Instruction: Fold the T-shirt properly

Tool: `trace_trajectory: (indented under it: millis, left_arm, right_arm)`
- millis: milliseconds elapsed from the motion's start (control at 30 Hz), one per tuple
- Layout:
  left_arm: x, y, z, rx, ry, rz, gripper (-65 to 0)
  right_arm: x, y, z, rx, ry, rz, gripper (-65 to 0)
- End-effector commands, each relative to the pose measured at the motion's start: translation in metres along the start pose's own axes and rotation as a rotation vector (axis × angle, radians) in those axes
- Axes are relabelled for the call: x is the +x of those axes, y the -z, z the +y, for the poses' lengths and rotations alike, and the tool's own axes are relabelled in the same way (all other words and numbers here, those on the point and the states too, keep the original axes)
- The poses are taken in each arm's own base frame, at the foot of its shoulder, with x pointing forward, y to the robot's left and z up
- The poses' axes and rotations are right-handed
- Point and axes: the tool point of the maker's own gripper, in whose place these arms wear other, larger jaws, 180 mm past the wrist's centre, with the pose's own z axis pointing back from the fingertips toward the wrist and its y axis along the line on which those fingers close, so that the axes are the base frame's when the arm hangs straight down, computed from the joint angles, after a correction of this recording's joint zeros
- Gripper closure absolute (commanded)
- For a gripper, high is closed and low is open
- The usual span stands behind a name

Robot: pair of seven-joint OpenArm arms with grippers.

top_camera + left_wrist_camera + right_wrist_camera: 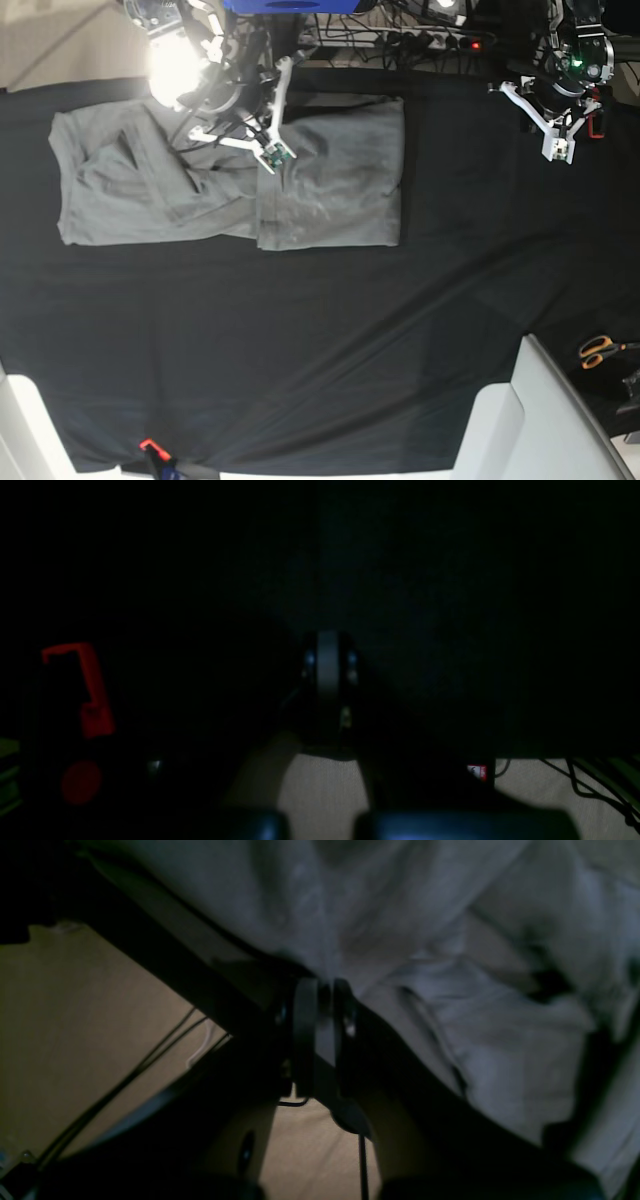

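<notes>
The grey T-shirt (340, 180) lies spread on the black cloth (300, 340) at the back left, its right part folded into a neat rectangle and its left part wrinkled. My right gripper (276, 160) is above the shirt near its middle. In the right wrist view its fingers (304, 1030) stand almost together, and a fold of the T-shirt (400, 905) is pinched in my right gripper (324, 990). My left gripper (556, 150) hovers over bare black cloth at the back right, far from the shirt. The dark left wrist view shows this gripper (328, 650) shut on nothing.
Orange-handled scissors (600, 350) lie at the right edge. White boards (540, 420) cover the front right corner. A small red clamp (150, 445) sits at the front edge. Cables (400, 40) run along the back. A red fitting (92, 690) shows at left in the left wrist view.
</notes>
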Motion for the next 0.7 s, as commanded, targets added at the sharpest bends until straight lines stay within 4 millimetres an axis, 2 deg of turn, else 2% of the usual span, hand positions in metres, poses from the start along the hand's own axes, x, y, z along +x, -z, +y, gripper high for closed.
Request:
trace_trajectory:
  millis: [0,300,400,467,600,667]
  left_arm:
    - [0.008,-0.002,0.006,0.011,0.013,-0.027,0.0]
    - [-0.010,0.007,0.009,0.012,-0.016,0.022,0.0]
    - [-0.009,0.007,0.009,0.012,-0.016,0.021,0.0]
    - [-0.008,0.007,0.009,0.011,-0.018,0.018,0.0]
    - [-0.007,0.007,0.009,0.011,-0.018,0.015,0.0]
    - [-0.006,0.007,0.008,0.010,-0.018,0.014,0.0]
  right_arm:
    - [0.003,-0.003,0.001,0.000,0.004,-0.020,-5.1]
    - [0.000,-0.003,0.004,0.005,0.010,-0.015,-5.4]
    - [0.000,-0.003,0.001,-0.025,0.053,-0.014,-6.8]
    - [-0.001,-0.002,-0.004,-0.049,0.090,-0.015,-14.7]
    - [0.002,-0.002,-0.007,-0.063,0.103,-0.022,-38.3]
    - [0.006,-0.002,-0.007,-0.064,0.102,-0.046,-41.1]
